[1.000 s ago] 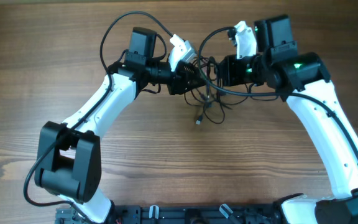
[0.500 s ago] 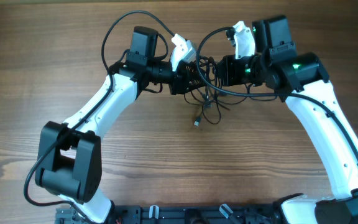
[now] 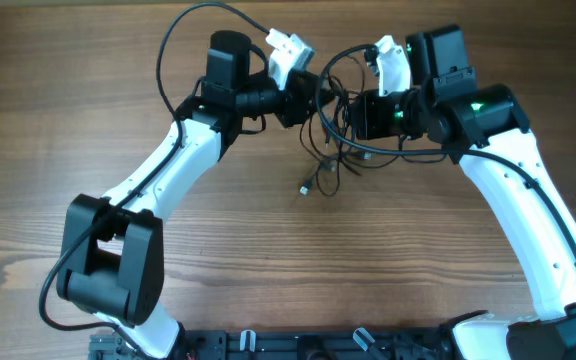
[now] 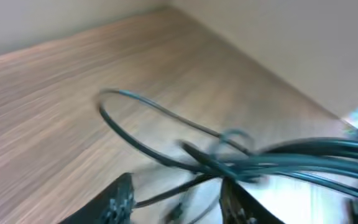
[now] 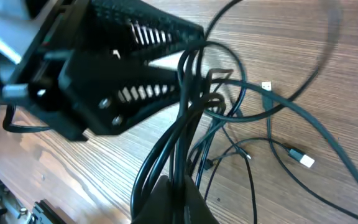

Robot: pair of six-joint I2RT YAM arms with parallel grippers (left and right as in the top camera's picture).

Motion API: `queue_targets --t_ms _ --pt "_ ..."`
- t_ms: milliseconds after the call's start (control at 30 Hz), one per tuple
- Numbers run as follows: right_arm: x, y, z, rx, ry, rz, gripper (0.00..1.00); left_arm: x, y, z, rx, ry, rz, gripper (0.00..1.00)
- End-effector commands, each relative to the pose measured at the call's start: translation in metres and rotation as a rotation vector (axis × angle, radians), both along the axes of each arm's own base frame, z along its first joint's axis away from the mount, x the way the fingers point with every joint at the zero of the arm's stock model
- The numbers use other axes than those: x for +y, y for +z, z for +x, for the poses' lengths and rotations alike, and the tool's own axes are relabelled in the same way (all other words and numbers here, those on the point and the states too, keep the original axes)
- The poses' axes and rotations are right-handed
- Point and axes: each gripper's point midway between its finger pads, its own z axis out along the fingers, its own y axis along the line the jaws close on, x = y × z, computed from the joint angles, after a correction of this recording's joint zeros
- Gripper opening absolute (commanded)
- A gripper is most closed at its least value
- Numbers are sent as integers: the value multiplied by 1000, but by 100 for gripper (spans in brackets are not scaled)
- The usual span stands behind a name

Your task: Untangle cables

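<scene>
The cables point(image 3: 330, 140) are a loose tangle of thin black cords hanging between my two grippers above the wooden table, with one plug end point(image 3: 306, 188) trailing on the wood. My left gripper point(image 3: 306, 92) sits at the tangle's left. In its wrist view the left gripper point(image 4: 176, 182) has its jaws apart, with blurred cable strands point(image 4: 229, 158) running across and between them. My right gripper point(image 5: 179, 186) is shut on a bunch of cable strands point(image 5: 185, 124) that rise toward the left gripper's ridged fingers point(image 5: 148, 93). Two light-tipped plugs point(image 5: 301, 160) lie on the table below.
The left arm's own thicker wire loops over the table at the far left point(image 3: 180, 45). Its dark elbow block point(image 3: 108, 262) stands at the near left. A black rail point(image 3: 318, 345) runs along the near edge. The right arm point(image 3: 528, 210) spans the right side.
My left gripper has moved toward the far edge and its jaws have widened. The tangle and its trailing plug shifted slightly left. The right arm has stayed put.
</scene>
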Motion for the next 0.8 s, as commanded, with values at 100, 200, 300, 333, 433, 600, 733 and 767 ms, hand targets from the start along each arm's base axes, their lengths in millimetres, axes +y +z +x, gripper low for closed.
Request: queue_targets --t_ms 100,200,300,333,433,600,733,767 --pt "3 4 -2 -11 21 5 4 16 -9 28 -18 162 59 52" --pt "3 4 -2 -14 26 2 4 13 -4 29 -6 170 30 52" --pt "3 4 -2 -18 29 0 5 10 4 29 -4 162 -11 53" --pt "3 5 -2 -20 30 0 4 9 7 30 -13 163 -19 54" --pt "3 4 -2 -19 30 0 4 4 20 28 -17 137 -77 58" --pt "4 5 -1 -25 30 2 4 -14 48 2 34 -35 -222 59" --pt "4 6 -1 -27 30 3 4 -27 55 -22 67 -163 -257 61" --pt "4 6 -1 -27 30 3 5 -29 54 -25 76 -175 -256 62"
